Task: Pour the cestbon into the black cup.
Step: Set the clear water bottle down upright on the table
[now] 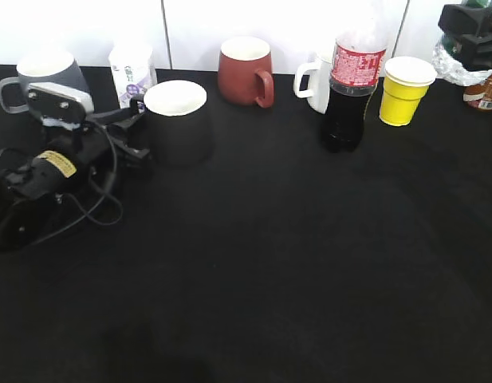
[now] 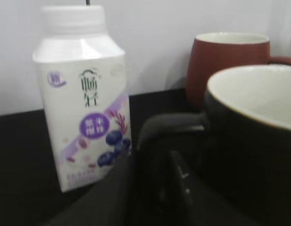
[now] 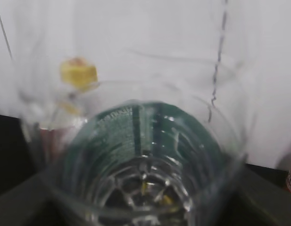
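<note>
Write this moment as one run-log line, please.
left gripper: at black cup handle | right gripper: holding cestbon | pour: not started

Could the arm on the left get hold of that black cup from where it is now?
Probably yes. The left tool is already right beside the black cup, its dark fingers reaching the cup's near side, with nothing between them. The milk carton stands off to the side, clear of that path.

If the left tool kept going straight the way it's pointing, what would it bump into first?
Probably the black cup. In the left wrist view the left tool points at the cup's handle side, very close, perhaps already touching it. The white milk carton stands off to the left, out of that line. Exact depth is hard to judge.
</note>
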### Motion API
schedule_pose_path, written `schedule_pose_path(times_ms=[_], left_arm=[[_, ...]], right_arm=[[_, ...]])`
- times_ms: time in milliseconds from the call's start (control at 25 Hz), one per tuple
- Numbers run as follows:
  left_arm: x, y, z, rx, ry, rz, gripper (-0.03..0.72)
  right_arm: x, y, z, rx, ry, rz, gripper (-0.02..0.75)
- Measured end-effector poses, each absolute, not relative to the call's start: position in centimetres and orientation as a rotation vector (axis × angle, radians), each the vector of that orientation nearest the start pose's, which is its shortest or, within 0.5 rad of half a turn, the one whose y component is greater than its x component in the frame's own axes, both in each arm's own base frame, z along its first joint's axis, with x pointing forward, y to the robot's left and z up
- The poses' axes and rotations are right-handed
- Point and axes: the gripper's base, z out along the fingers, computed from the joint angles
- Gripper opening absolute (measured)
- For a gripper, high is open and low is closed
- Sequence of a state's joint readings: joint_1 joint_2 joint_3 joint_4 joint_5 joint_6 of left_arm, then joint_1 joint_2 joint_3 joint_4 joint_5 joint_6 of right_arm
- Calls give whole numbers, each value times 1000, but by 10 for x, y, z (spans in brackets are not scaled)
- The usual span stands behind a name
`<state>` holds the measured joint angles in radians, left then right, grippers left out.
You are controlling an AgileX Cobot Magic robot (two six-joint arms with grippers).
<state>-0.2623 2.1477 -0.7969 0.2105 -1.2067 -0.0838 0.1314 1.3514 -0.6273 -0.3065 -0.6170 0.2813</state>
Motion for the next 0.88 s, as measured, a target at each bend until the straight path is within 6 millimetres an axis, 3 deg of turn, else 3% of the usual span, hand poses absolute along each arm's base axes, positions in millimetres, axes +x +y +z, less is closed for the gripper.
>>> schedule_pose_path(times_ms=[120, 240, 400, 560, 680, 880], left_arm=[[335, -100, 110, 260, 1643, -319, 241], [302, -92, 133, 271, 1637, -325, 241], [271, -95, 179, 389, 1497, -383, 241], [257, -97, 218, 473, 1388, -384, 241], [253, -96, 225, 483, 1390, -372, 241], [252, -97, 224, 513, 1394, -376, 241]], right_arm=[[278, 53, 268, -219, 1619, 266, 489], [288, 54, 247, -216, 1692, 269, 489], [306, 54, 197, -250, 1829, 211, 489], [324, 47, 148, -178, 1828, 113, 489], [329, 46, 126, -170, 1801, 92, 489], [329, 45, 123, -156, 1796, 86, 498]])
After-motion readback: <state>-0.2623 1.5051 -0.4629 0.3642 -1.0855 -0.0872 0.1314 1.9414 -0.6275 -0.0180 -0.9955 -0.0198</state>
